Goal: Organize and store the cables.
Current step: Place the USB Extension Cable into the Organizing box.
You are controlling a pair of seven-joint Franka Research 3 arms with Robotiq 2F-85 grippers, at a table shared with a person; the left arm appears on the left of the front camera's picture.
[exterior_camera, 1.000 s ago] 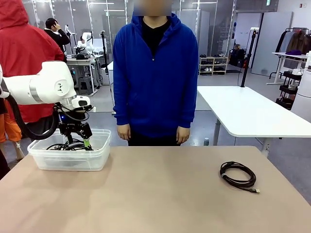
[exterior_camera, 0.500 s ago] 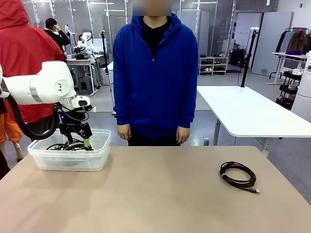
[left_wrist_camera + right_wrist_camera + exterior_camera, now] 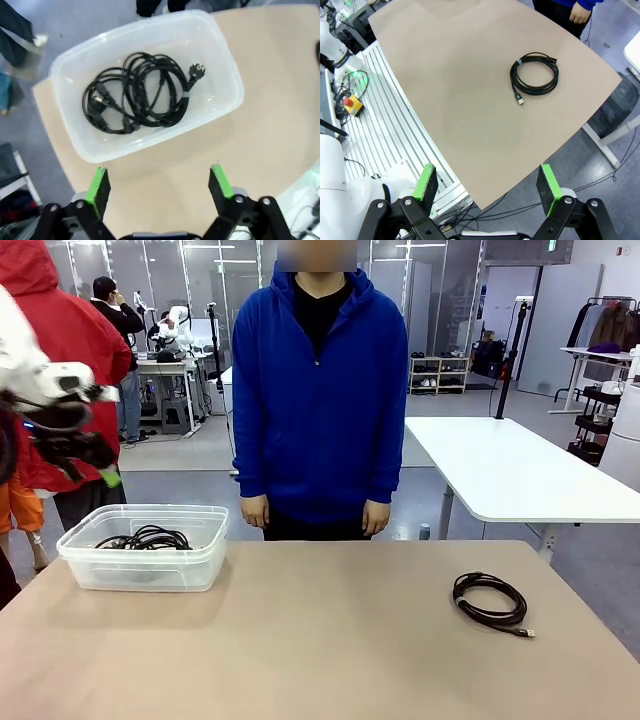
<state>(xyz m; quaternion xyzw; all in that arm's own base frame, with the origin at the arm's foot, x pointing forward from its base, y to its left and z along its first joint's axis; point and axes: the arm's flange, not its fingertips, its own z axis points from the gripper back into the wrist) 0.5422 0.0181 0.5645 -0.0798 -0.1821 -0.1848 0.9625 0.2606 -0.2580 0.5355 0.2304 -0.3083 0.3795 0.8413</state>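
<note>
left hand (image 3: 160,181) open wide, empty, high over clear bin (image 3: 231,80) holding coiled power cables (image 3: 137,95). one coiled usb cable (image 3: 489,601) lies on surface (image 3: 300,640), right side. right hand (image 3: 486,184) open, empty, overhead. next, likely: descend, pinch that coil, carry to bin.

One bin (image 3: 140,572) — one cable bundle (image 3: 137,95), one coil (image 3: 492,617)

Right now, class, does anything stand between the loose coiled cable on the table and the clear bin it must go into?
Nothing visible does. The coiled cable lies alone on the right of the table. Bare surface runs from it to the clear bin at the left, which is open-topped with other cables inside.
</note>
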